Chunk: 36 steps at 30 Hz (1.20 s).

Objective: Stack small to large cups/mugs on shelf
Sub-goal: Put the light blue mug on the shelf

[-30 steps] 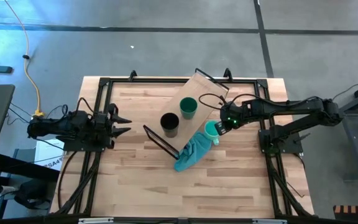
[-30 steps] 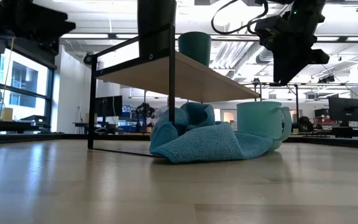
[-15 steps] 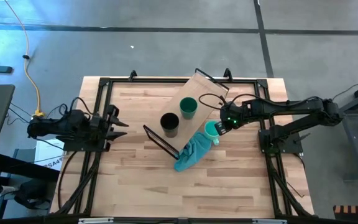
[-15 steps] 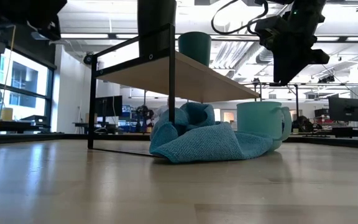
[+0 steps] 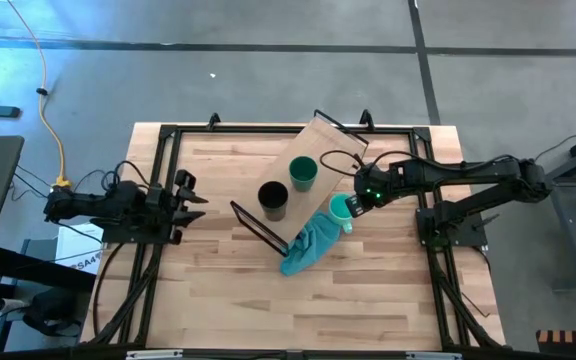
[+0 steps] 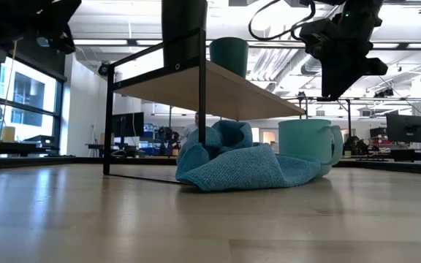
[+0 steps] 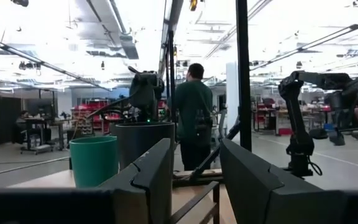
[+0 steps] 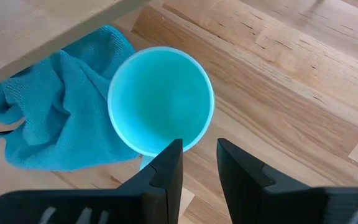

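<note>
The light-wood shelf (image 5: 308, 160) stands slantwise mid-table on black frame legs (image 6: 202, 109). The black cup (image 5: 273, 198) and the dark green cup (image 5: 303, 172) stand upright on its board; both also show in the left wrist view, green (image 7: 93, 160) and black (image 7: 143, 146). The mint mug (image 5: 340, 208) stands upright on the tabletop beside the shelf, its handle (image 6: 336, 146) pointing away from the cloth. My right gripper (image 8: 199, 163) hovers open just above the mug's rim (image 8: 160, 99), clear of it in the low view (image 6: 338, 84). My left gripper (image 5: 196, 192) is open and empty at the table's left.
A teal cloth (image 5: 306, 245) lies crumpled on the table against the mug and under the shelf's near end (image 6: 232, 164). Bare tabletop (image 5: 218, 290) spreads toward the near edge. A person (image 7: 191, 112) stands in the room beyond the table.
My left gripper has risen a little at the table's left, staying open. The right gripper, the cups, the mug and the cloth have kept still.
</note>
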Each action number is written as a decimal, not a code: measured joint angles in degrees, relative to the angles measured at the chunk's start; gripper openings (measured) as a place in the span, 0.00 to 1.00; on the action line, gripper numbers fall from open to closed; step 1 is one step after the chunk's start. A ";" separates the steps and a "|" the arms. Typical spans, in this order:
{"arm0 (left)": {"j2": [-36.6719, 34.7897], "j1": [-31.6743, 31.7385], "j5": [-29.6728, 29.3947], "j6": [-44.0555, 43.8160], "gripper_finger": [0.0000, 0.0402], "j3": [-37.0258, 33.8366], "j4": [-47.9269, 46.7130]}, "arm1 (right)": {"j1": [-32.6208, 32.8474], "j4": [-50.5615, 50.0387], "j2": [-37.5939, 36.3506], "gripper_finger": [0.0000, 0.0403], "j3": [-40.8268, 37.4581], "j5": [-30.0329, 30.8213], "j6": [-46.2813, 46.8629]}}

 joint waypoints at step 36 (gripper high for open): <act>0.02 0.00 -0.14 -3.22 0.32 -0.02 -1.77 | -3.01 2.04 8.79 0.22 -0.02 -2.42 1.09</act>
